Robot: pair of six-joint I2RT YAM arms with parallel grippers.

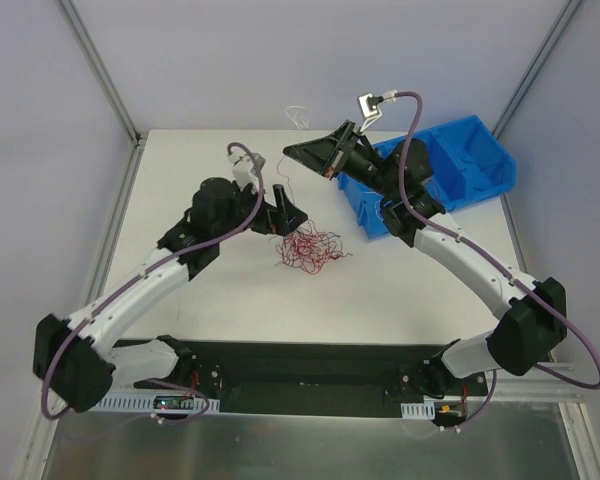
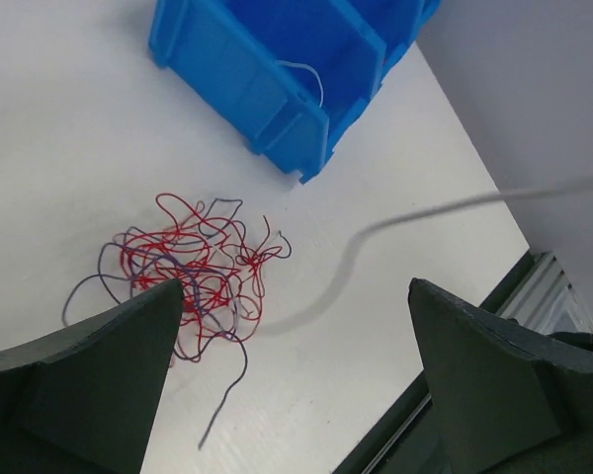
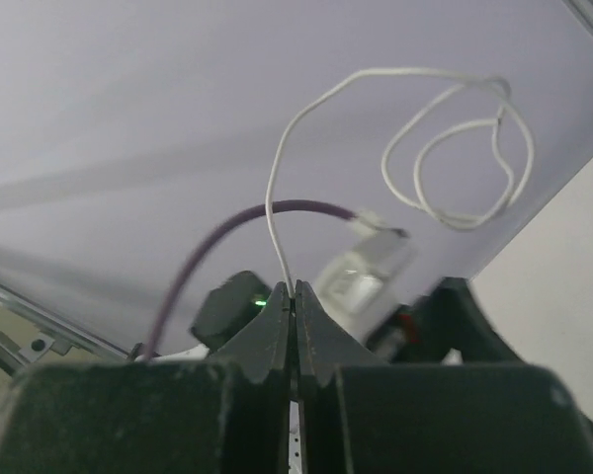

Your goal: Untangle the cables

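Cable tangle (image 1: pixel 308 248), mostly red with a few darker strands, is laid at bench centre. Left gripper (image 1: pixel 285 215) is held at its far-left edge, jaws spread wide, nothing gripped. Farther back, right gripper (image 3: pixel 295 291) is raised, clamped on a curly white wire (image 3: pixel 385 163). Blue bin (image 1: pixel 460 165) is set toward the far right corner.

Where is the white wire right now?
The white wire is pinched in the right gripper, held in the air near the far edge of the table, left of the blue bin and beyond the red tangle.
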